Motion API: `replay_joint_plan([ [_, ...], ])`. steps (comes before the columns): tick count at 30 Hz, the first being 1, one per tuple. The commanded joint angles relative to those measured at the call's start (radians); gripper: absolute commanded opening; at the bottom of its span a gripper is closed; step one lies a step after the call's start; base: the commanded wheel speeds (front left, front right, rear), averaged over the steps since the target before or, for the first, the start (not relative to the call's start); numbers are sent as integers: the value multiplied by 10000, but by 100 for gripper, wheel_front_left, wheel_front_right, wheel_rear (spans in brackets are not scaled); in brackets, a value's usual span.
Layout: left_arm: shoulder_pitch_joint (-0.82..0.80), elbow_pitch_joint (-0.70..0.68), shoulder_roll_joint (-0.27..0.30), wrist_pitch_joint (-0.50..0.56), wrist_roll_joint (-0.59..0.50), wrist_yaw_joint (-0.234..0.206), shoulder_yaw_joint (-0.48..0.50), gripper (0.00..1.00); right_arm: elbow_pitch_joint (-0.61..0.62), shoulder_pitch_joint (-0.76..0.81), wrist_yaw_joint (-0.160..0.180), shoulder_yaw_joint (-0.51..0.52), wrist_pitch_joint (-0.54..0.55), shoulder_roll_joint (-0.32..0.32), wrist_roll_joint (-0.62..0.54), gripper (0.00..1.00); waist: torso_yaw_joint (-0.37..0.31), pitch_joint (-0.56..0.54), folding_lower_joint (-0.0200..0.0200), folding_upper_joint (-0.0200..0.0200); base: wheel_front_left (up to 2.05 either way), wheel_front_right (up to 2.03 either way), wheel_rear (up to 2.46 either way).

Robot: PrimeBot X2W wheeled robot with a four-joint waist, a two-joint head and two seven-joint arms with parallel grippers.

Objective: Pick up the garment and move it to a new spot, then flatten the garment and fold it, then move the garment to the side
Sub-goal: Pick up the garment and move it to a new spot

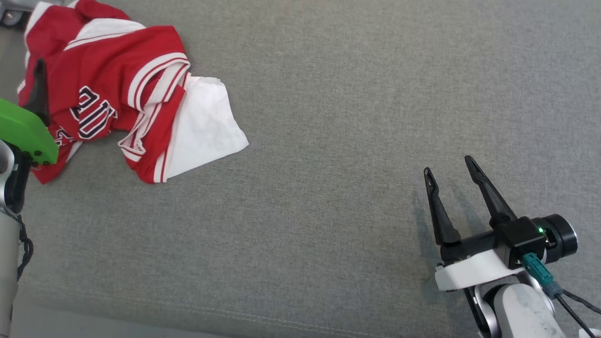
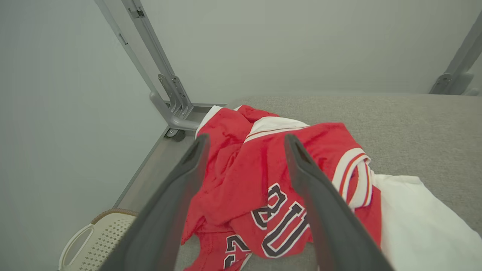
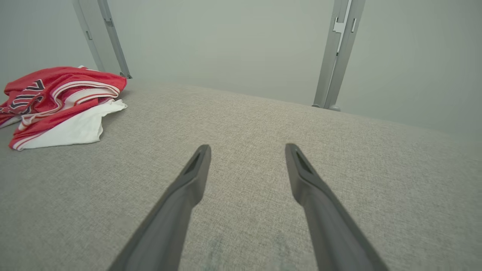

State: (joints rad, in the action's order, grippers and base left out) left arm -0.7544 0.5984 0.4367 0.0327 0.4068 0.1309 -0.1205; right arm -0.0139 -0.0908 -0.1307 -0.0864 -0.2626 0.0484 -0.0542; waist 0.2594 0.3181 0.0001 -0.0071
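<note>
Garment (image 1: pixel 108 89), far left: red and white, dark lettering "BU", possibly "2" below. Left gripper (image 2: pixel 244 141) spread wide over it, empty. Right gripper (image 1: pixel 449 165) spread wide, empty, near right.

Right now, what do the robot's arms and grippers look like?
Right gripper: two long, dark, tapering fingers on a black body with a small green light, a white bracket, a teal plug and black cables, on a pale grey forearm. Left gripper: the same dark fingers, a bright green cover, a black cable along its pale arm.
</note>
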Motion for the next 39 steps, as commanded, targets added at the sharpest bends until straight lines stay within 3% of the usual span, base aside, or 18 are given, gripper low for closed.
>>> replay_joint_plan([
  [1, -369, 451, 273, 253, 396, -17, -330, 100, 131, -204, -1, 51, -27, 35, -101, 100, -865, 1109, -1, 71, 0, 0, 0],
  [11, -1153, 2254, 908, 974, 2055, -16, -1675, 100, 467, -418, -1, 230, -27, 34, -307, 100, -1088, 2051, -1, 71, 0, 0, 0],
  [20, -1295, 2978, 957, 961, 2939, -15, -2252, 100, 487, -470, -1, 210, -27, 35, -310, 100, -1083, 2214, -1, 71, 0, 0, 0],
  [21, -1325, 3036, 967, 909, 3014, -15, -2336, 50, 470, -496, -1, 200, -27, 35, -301, 100, -1083, 2214, -1, 71, 0, 0, 0],
  [23, -1397, 3091, 1022, 688, 3118, -15, -2486, 0, 438, -544, -1, 185, -27, 35, -275, 100, -1082, 2185, -1, 71, 0, 0, 0],
  [39, -1989, 2935, 1910, -356, 3347, -17, -3583, 0, -26, -485, -1, -150, -27, 34, 408, 100, -1300, 815, -1, 71, 0, 0, 0],
])
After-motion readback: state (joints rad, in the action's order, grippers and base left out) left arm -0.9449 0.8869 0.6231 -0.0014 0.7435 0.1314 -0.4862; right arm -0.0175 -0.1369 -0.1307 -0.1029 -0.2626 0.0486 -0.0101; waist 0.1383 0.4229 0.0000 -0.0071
